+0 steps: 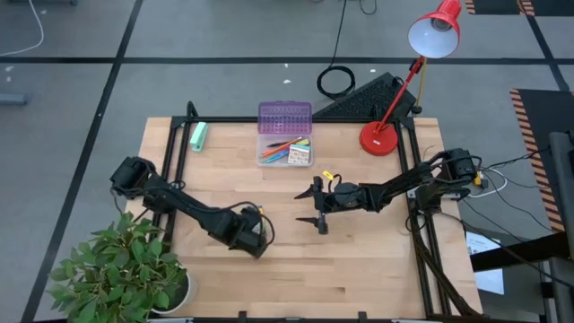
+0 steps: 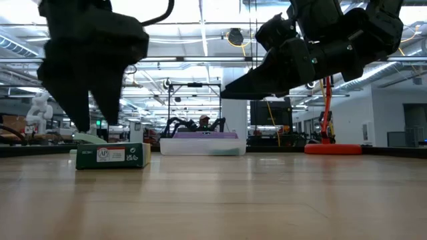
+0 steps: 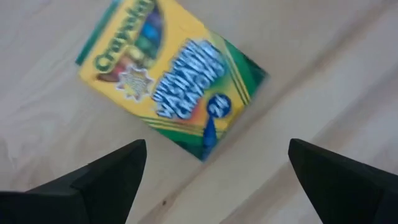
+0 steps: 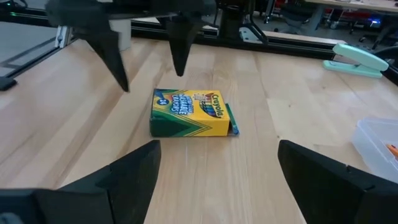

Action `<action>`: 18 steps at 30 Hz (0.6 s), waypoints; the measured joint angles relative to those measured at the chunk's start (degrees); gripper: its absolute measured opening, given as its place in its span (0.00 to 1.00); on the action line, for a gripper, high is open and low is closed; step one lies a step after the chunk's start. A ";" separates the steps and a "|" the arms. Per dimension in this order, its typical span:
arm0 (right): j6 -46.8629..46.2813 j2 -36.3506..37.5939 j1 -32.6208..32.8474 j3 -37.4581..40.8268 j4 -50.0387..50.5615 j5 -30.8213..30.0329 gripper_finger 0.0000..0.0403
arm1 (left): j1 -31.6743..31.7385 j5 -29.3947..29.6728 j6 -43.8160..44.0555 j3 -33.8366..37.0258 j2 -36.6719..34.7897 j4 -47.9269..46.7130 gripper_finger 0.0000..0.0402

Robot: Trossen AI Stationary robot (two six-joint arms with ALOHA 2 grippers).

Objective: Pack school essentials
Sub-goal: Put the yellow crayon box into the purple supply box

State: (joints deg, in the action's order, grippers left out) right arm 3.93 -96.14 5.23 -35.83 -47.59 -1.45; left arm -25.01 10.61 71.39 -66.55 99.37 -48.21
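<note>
A yellow-green crayon box [image 4: 189, 113] lies flat on its broad face on the wooden table [image 1: 377, 260]. My left gripper [image 3: 216, 146] hovers open just above it, fingers pointing down and clear of the box; the right wrist view shows that same left gripper [image 4: 152, 79] above the box's far side. My right gripper [image 4: 217, 146] is open and empty, held level above the table to the right of the box and facing it. Coloured pens lie in a clear box [image 1: 285, 151] at the table's far middle.
The clear box's purple lid [image 1: 285, 117] stands open behind it. A mint-green stapler [image 1: 198, 135] lies at the far left, and a red desk lamp [image 1: 380, 136] stands at the far right. A potted plant [image 1: 117, 269] overhangs the near left corner.
</note>
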 joint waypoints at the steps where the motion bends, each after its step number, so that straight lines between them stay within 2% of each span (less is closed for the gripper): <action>1: 0.02 0.00 0.00 0.00 -0.14 0.00 0.79 | 0.23 -0.14 1.95 0.01 0.00 0.07 0.99; 7: 0.58 0.00 0.00 0.00 -0.20 0.02 0.79 | -0.27 -0.29 6.44 0.01 0.00 1.53 1.00; 12: 1.24 0.00 0.00 0.00 -0.18 0.04 0.79 | -0.47 -0.26 12.09 0.03 0.00 -2.47 1.00; 18: 0.93 0.00 0.00 0.00 -0.26 0.06 0.79 | -1.79 1.20 9.03 0.03 0.67 -1.49 1.00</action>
State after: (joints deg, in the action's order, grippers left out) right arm 4.86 -96.14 5.23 -35.83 -47.85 -1.39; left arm -26.80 11.81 80.42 -66.52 100.05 -49.69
